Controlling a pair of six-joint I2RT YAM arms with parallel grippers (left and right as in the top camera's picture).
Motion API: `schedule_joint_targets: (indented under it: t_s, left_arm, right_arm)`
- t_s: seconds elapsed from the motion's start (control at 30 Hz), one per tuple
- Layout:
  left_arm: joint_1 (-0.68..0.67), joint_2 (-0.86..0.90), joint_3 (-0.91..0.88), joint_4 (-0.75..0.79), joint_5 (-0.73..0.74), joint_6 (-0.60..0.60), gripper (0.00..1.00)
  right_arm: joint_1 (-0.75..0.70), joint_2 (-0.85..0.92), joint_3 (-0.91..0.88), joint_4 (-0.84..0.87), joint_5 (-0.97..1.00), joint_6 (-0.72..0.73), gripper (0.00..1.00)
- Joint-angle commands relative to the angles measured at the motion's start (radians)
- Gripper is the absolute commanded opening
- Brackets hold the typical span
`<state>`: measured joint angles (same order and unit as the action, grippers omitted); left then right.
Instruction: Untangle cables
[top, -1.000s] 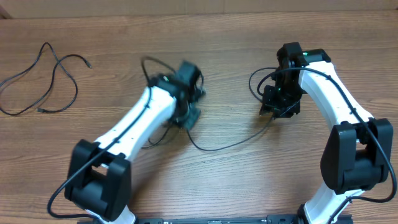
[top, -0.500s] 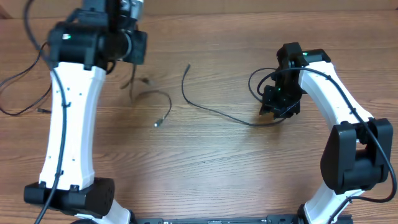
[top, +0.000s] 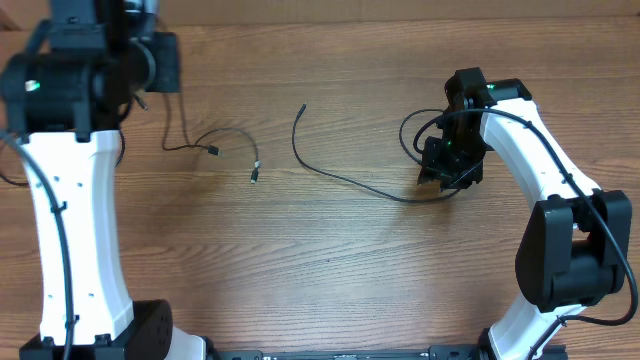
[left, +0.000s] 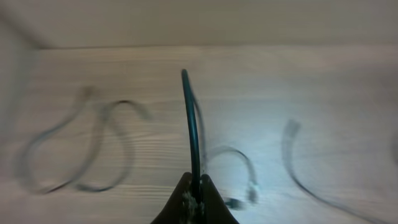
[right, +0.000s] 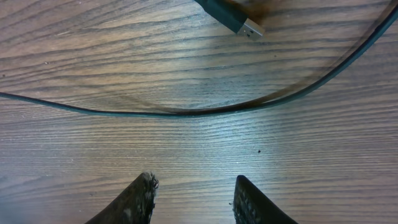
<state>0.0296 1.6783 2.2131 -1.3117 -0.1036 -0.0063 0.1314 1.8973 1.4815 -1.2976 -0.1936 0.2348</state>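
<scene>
Fingers of the left hand (left: 194, 196) were closed tight on a thin black cable (left: 190, 124), its loose end curled on the desk (top: 340, 280) toward five o'clock overhead. Right hand (right: 196, 194) stood spread and empty just above the wood; a second cable (right: 186, 113), apart from the first, curved past at twelve o'clock, a USB plug (right: 244, 25) beyond it.

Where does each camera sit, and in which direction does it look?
Overhead: above the table, looking straight down; the left arm and right arm show.
Left wrist: on the left arm, looking forward over the table; the left tool, shut on a thin cable, shows.
Right wrist: on the right arm, looking down at the wood from close; the open right tool shows.
Shared: overhead and right wrist both show the long cable.
</scene>
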Motion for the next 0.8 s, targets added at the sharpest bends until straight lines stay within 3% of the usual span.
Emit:
schedule_joint_targets:
  t_s: [0.0,0.2,0.47,0.67,0.77]
  left_arm:
    - [0.106,-0.022,0.023,0.023,-0.232,-0.105,0.04]
    - [0.331,-0.022,0.023,0.125,-0.275,-0.156,0.1]
    - [0.519,-0.02,0.023,0.184,-0.148,-0.245,0.09]
    - [0.53,-0.018,0.021,0.148,0.085,-0.245,0.05]
    - [0.517,-0.011,0.018,0.091,0.238,-0.245,0.19]
  right_arm:
    - [-0.003,-0.004,-0.002,0.003,0.014,0.0,0.4]
    - [-0.003,-0.004,-0.002,0.003,0.014,0.0,0.4]
    - [-0.003,-0.004,-0.002,-0.006,0.014,0.0,0.4]
    - [-0.003,-0.004,-0.002,-0.005,0.014,0.0,0.4]
    - [-0.003,-0.004,-0.002,-0.005,0.013,0.0,0.4]
